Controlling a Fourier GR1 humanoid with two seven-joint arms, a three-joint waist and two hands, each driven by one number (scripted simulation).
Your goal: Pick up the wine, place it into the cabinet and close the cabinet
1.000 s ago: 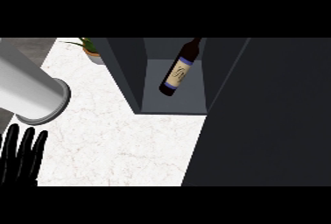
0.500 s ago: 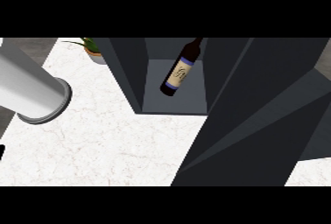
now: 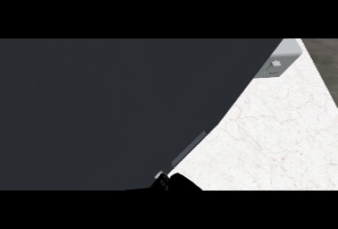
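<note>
Wine bottle not visible; can't tell where it sits, presumably behind the dark cabinet door [image 3: 112, 112], which fills most of the view. Door's long edge runs diagonally, w/ a pale handle [image 3: 188, 147] low on it. One hand [image 3: 173, 182] is just below the handle at bottom edge; left or right, and whether fingers are open or curled, can't tell. Marble counter [image 3: 271, 134] lies to the right.

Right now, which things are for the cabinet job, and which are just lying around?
For the job: dark cabinet door; door handle; black hand at the door's lower edge. The wine does not show.

Just lying about: grey box at the far corner; white counter.
</note>
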